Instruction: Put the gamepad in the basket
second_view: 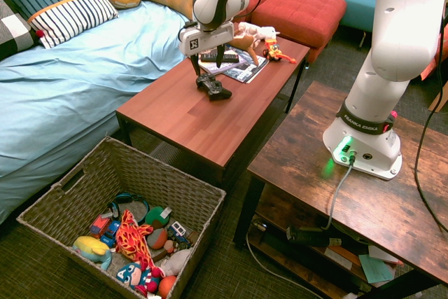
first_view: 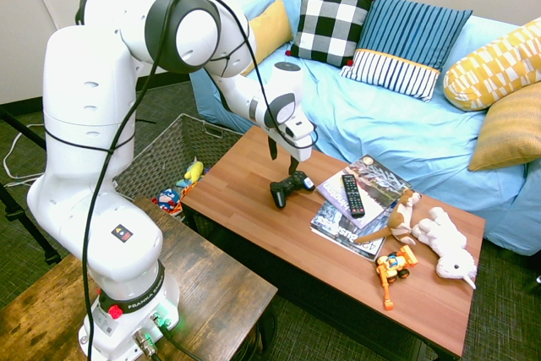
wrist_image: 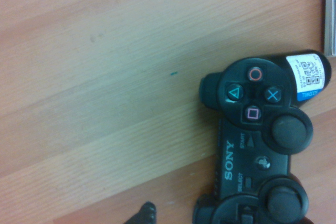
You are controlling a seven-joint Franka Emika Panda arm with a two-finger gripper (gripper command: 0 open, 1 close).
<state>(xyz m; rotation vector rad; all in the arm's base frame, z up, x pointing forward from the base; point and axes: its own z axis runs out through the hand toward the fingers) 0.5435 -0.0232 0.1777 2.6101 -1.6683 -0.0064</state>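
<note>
The black gamepad (first_view: 290, 187) lies on the wooden coffee table (first_view: 254, 209), beside a stack of magazines. My gripper (first_view: 283, 161) hangs well above it, open, with nothing held. From the other side, the gripper (second_view: 208, 69) stands over the gamepad (second_view: 213, 88). Close up, the gamepad (wrist_image: 262, 145) shows its face buttons, two sticks and a white sticker on one horn. The woven basket (second_view: 206, 197) sits on the floor off the table's end, also seen as the basket (first_view: 161, 151) beside the sofa.
A slim black remote (first_view: 352, 194) lies on the magazines (first_view: 347, 221). Plush animals (first_view: 444, 243) and an orange toy robot (first_view: 394, 266) occupy the table's far end. Several toys (second_view: 133, 239) fill the basket's bottom. A blue sofa (first_view: 397, 116) with cushions runs along the table.
</note>
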